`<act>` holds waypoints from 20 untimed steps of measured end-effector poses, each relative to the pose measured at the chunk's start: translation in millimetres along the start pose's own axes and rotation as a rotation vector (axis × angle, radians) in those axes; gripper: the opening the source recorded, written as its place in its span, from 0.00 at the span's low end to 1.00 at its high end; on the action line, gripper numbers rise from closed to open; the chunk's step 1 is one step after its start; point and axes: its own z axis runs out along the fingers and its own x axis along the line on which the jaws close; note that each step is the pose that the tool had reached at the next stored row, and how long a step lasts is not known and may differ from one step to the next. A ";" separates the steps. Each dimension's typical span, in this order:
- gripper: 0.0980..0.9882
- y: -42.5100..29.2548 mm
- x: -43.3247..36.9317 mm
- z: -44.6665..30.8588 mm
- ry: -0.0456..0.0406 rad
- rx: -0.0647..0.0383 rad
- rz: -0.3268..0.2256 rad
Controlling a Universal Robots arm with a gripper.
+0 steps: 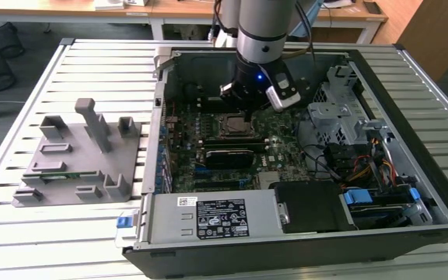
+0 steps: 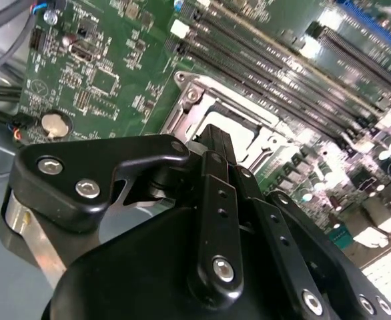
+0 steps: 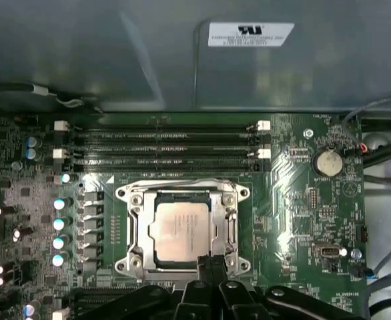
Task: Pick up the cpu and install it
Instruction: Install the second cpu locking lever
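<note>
The arm is a smooth grey cylinder that ends in a black wrist section with a small blue light and a white-edged bracket. The gripper is matt black, built of linked bars fastened with silver screws (round-headed, recessed).

The grey, cylinder-shaped robot arm reaches straight down in the exterior view, its black wrist section carrying a small blue light. At its lower end hangs the black metal linkage gripper, pointing downward. In the first wrist view the gripper has its two narrow fingertips drawn together, pads nearly touching.
</note>
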 end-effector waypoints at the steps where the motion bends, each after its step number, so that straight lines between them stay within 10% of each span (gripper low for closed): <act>1: 0.01 -1.3 0.0 -0.1 0.0001 0.000 0.000; 20: 0.01 -22.8 5.6 0.2 0.0043 -0.001 -0.037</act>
